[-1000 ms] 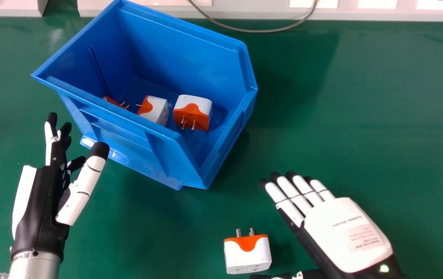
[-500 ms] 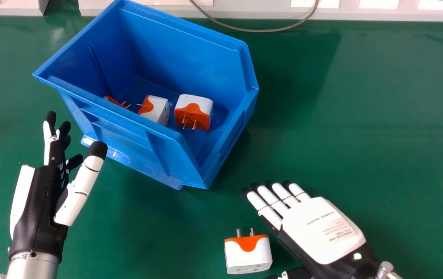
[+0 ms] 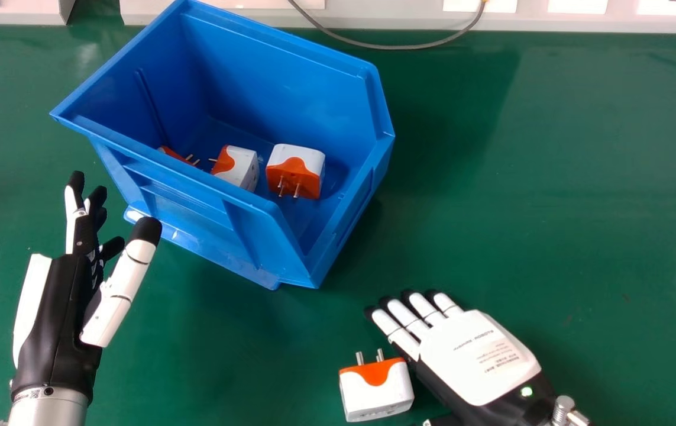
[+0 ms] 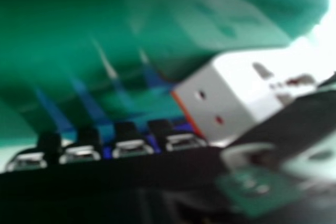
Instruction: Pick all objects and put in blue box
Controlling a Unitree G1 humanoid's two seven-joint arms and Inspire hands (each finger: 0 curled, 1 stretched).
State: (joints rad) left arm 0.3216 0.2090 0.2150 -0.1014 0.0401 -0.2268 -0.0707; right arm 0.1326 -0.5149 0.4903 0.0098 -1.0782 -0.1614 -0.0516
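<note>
Here's the blue box [image 3: 278, 77], open side up and set at an angle on the green table [image 3: 539, 160], with three plugs inside! The right-hand plug [image 3: 297, 171], white and orange, points two prongs nearward; the middle plug [image 3: 243, 168] sits on its side, prongs leftward; the left-hand plug [image 3: 173, 155] is mostly hidden by the near wall. And out on the tabletop, well apart from the box, a loose plug [image 3: 376, 393], white with an orange end, prongs aimed away!

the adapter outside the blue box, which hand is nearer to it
Right: the right hand is right beside the adapter; the left hand is well off to its left.
</note>
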